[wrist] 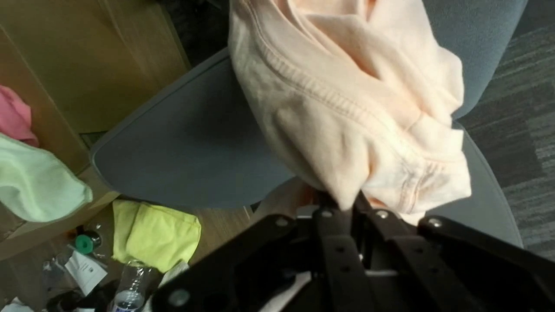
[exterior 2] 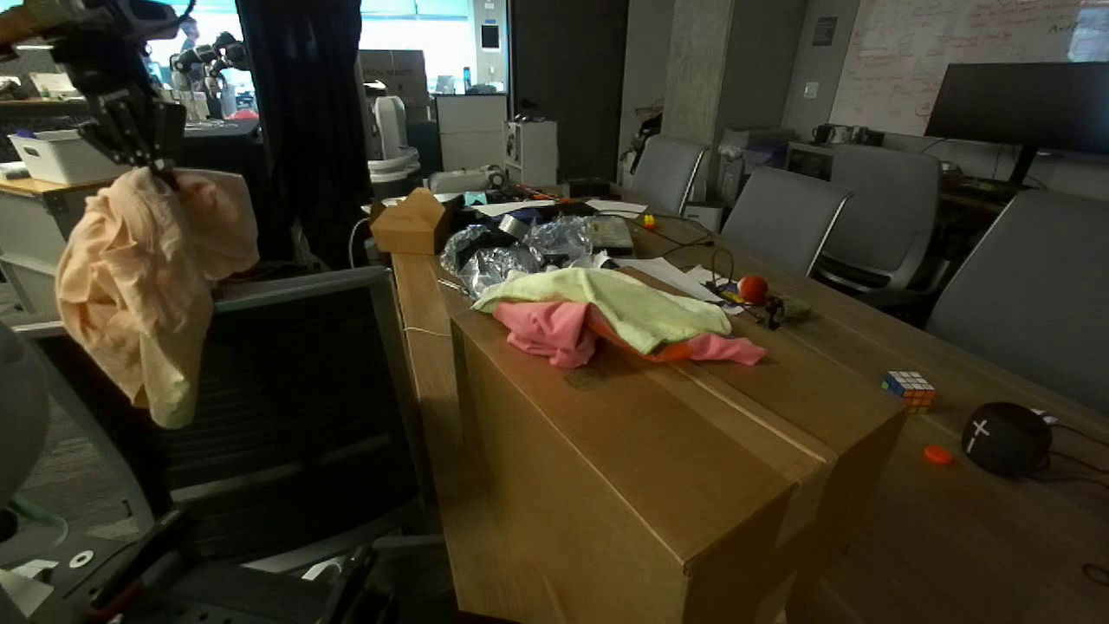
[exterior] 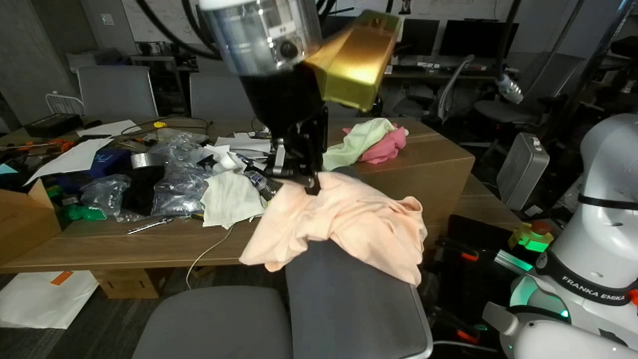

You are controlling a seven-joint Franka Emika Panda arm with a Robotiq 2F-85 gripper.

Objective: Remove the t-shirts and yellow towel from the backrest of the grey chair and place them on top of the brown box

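Over the back of the grey chair (exterior: 349,304), the black gripper (wrist: 344,209) points down with its two fingers pressed onto a bit of the peach t-shirt (exterior: 344,214) — the cloth is pinched between them. The rest of the shirt droops in soft, messy folds, and in the wrist view a stitched band runs along it. The shirt hides part of the chair's top edge in both exterior views, and the cloth touches the chair. Near the chair stands the big brown box (exterior 2: 624,433), up on the wooden table (exterior 2: 996,537). On top of the box lies a yellow-green cloth (exterior 2: 628,303), and partly under it is a pink cloth (exterior 2: 550,334). Down on the table, in the wrist view, a bright yellow cloth (wrist: 160,234) lies right beside a clear plastic bottle (wrist: 130,290). An exterior view shows more things on the table — a puzzle cube (exterior 2: 910,388), a flat orange disc (exterior 2: 937,455), a round black speaker (exterior 2: 1005,439) and a red ball (exterior 2: 752,289). On another part of the table are crinkly plastic bags (exterior: 179,184) and a pale cloth (exterior: 232,199). Off to the side is a white part of the robot (exterior: 588,249), near a red button (exterior: 541,228).
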